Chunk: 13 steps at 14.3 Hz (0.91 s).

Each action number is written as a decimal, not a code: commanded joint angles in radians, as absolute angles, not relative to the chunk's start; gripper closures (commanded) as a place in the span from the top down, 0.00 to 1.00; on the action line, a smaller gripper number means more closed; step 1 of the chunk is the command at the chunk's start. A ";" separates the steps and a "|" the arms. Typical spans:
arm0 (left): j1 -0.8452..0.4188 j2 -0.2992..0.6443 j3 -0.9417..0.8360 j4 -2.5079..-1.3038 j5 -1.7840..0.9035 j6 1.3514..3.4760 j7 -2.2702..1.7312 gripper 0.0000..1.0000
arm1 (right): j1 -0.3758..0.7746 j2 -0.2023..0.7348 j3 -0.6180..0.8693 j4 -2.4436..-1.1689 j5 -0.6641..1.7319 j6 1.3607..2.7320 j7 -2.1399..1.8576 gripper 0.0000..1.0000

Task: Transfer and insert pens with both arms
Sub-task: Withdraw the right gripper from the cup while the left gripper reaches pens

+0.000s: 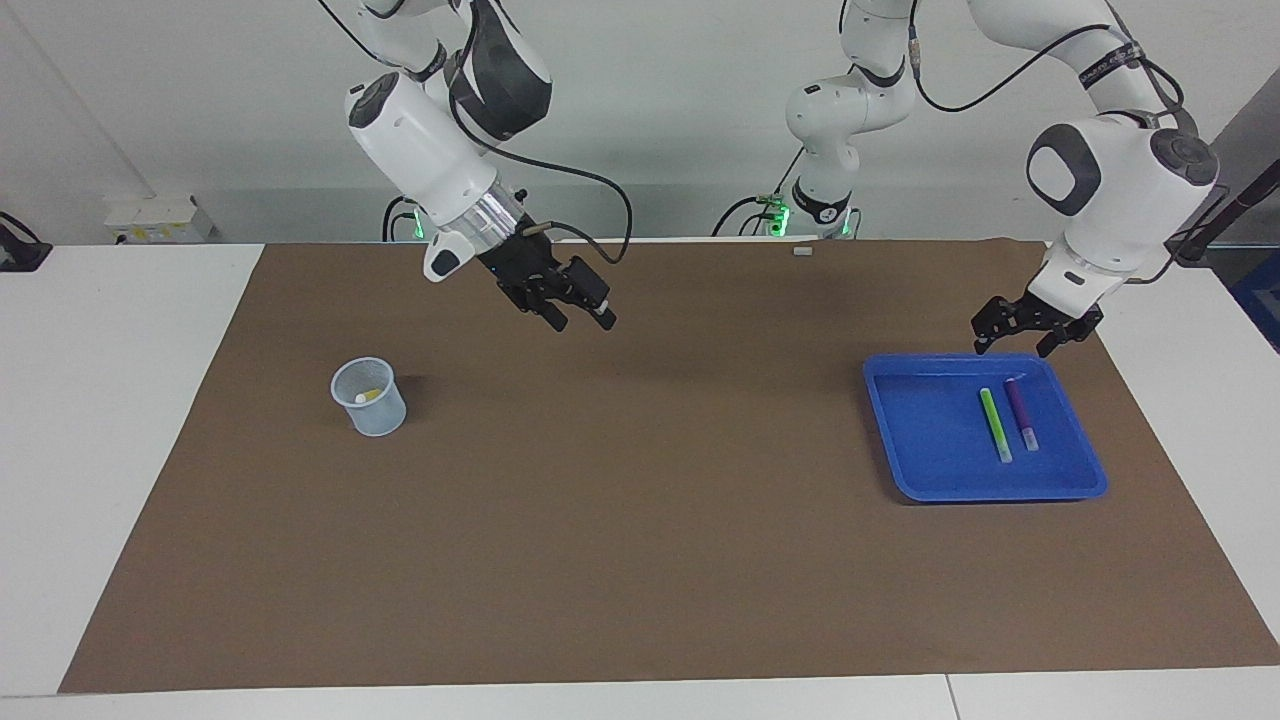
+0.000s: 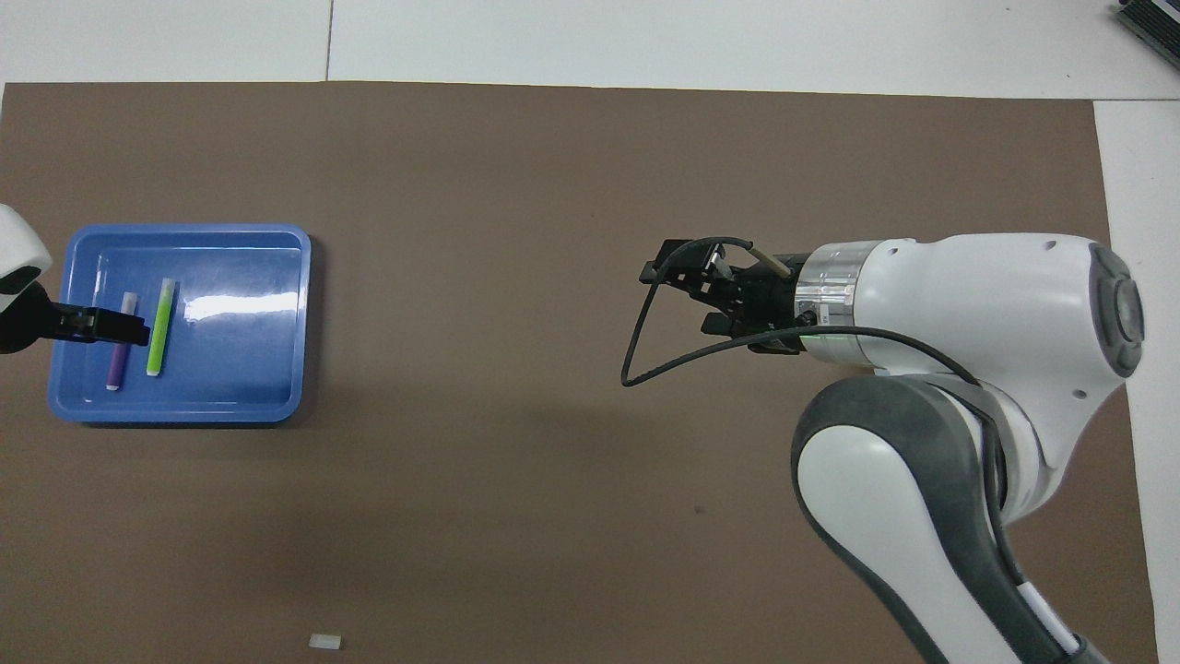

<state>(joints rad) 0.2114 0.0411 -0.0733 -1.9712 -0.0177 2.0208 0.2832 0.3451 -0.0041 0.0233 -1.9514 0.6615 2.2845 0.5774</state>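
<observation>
Toward the right arm's end of the table point(image 1: 640, 600): yellow pen point(image 1: 368, 396) already in light blue cup point(image 1: 370, 398). Green pen point(image 1: 995, 424) and purple pen point(image 1: 1021, 412) still flat in blue tray point(image 1: 920, 440); left claw point(image 1: 1027, 333) spread above tray rim, right claw point(image 1: 572, 305) spread, empty, over mid-table.

Robotics laboratory, test bench. Two large white jointed robot arms point(image 1: 430, 160) with dark joint covers, cabled, with green-lit bases, stand at a white table point(image 1: 120, 400) covered by a brown paper mat point(image 1: 640, 560). Plain grey-white wall point(image 1: 660, 110); white socket box point(image 1: 150, 218) at the table's edge.
</observation>
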 commanded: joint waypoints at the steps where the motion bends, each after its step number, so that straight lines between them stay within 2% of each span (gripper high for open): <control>1: 0.224 0.074 -0.081 -1.973 0.000 2.066 0.288 1.00 | 0.371 0.003 0.023 -1.950 0.712 2.321 0.600 1.00; 8: 0.238 0.196 -0.081 -1.960 0.063 2.177 0.345 1.00 | 0.382 0.005 0.023 -1.960 0.713 2.359 0.638 1.00; 13: 0.261 0.297 -0.081 -1.901 0.066 2.221 0.386 1.00 | 0.382 0.003 0.023 -1.960 0.713 2.359 0.638 1.00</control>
